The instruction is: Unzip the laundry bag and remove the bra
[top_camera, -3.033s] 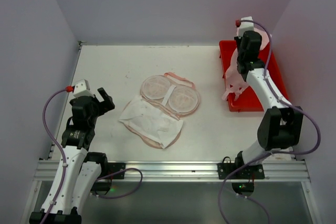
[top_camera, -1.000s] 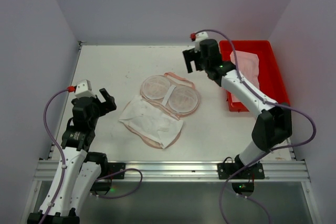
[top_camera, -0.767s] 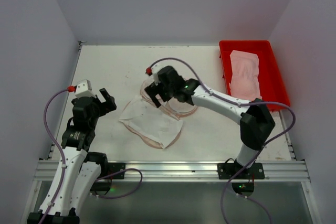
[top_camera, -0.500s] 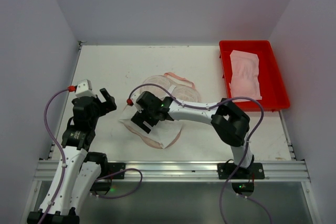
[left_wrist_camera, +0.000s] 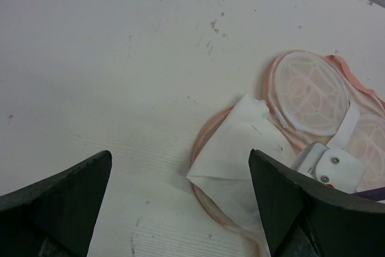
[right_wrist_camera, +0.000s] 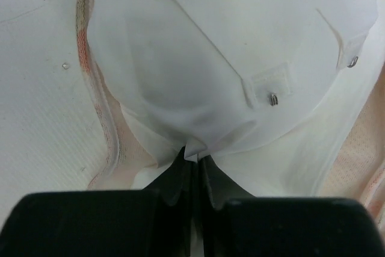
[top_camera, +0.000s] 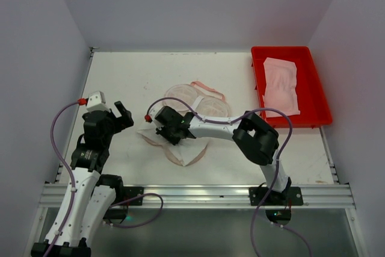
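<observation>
Red tray [top_camera: 315,98] at far right of white table [top_camera: 120,76], beside wall

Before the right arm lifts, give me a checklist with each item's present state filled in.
1. The laundry bag is unzipped and lying open: ok.
2. The right gripper is shut on the edge of the white bra: ok.
3. Only the bra is pinched, with no bag lining caught: cannot tell; the fingers hide the layers underneath.
4. The left gripper is holding the bag down: not ok; it is open, off to the side, touching nothing.
5. The red tray has room: ok; a pink garment lies in it, with bare floor beside it.
</observation>
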{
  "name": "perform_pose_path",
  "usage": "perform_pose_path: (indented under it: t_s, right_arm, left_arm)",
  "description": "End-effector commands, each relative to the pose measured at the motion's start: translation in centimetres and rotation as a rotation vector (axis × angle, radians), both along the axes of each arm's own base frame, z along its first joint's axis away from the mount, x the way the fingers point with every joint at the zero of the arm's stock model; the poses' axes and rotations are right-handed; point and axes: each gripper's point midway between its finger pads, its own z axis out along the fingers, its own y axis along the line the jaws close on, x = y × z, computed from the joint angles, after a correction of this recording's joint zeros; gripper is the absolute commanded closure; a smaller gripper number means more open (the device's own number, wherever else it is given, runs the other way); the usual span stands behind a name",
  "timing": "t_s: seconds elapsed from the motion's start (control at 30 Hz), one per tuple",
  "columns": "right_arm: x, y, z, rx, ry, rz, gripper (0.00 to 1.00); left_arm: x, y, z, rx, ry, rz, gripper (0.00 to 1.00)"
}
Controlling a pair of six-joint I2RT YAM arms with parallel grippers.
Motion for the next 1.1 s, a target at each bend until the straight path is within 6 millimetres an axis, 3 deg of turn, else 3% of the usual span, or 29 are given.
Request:
perform_pose_path:
  t_s: [0.0,0.17,0.27,0.53,0.63,0.7,0.8,0.83,0.93,0.97,1.03,1.07]
  right_arm:
    - [0.4,-0.8,0.8,-0.017,-0.023,-0.009,0.99]
    - [1.0,-0.6,6.6,0.060,-0.104,0.019,1.00]
    - [1.2,-0.5,9.0,0.086,-0.132,0.023,1.00]
    - [2.1,-1.1,12.8,0.144,-0.201,-0.020,1.00]
    - [3.1,-2.3,15.4,0.192,-0.242,-0.064,1.00]
    - [4.3,-3.6,17.4,0.214,-0.287,-0.103,1.00]
    - [5.8,-6.4,22.3,0.285,-0.363,-0.157,1.00]
    - [5.8,-7.5,25.3,0.342,-0.402,-0.170,1.00]
    - [7.7,-11.3,30.6,0.407,-0.504,-0.230,1.00]
    - [8.7,-13.8,33.0,0.418,-0.570,-0.263,1.00]
    - [10.2,-17.0,35.9,0.412,-0.661,-0.333,1.00]
    - [11.6,-19.9,37.3,0.393,-0.717,-0.389,1.00]
  left_arm:
    - [0.2,0.0,0.3,0.008,-0.010,-0.007,0.00]
    - [0.2,0.0,0.1,0.008,-0.003,-0.009,0.00]
    - [0.2,0.0,0.0,0.009,-0.001,-0.007,0.00]
    - [0.6,-1.2,-1.6,-0.015,0.067,-0.064,0.00]
    - [0.6,-1.1,-1.4,-0.013,0.061,-0.057,0.00]
    - [0.6,-0.8,-1.1,-0.008,0.046,-0.042,0.00]
    - [0.4,-0.4,-0.7,-0.006,0.025,-0.025,0.00]
    - [0.4,-0.3,-0.5,-0.005,0.018,-0.021,0.00]
    - [0.4,-0.3,-0.5,-0.002,0.017,-0.019,0.00]
    - [0.4,-0.3,-0.5,-0.002,0.019,-0.019,0.00]
    - [0.4,-0.3,-0.6,-0.002,0.024,-0.022,0.00]
    - [0.4,-0.4,-0.6,-0.003,0.024,-0.023,0.00]
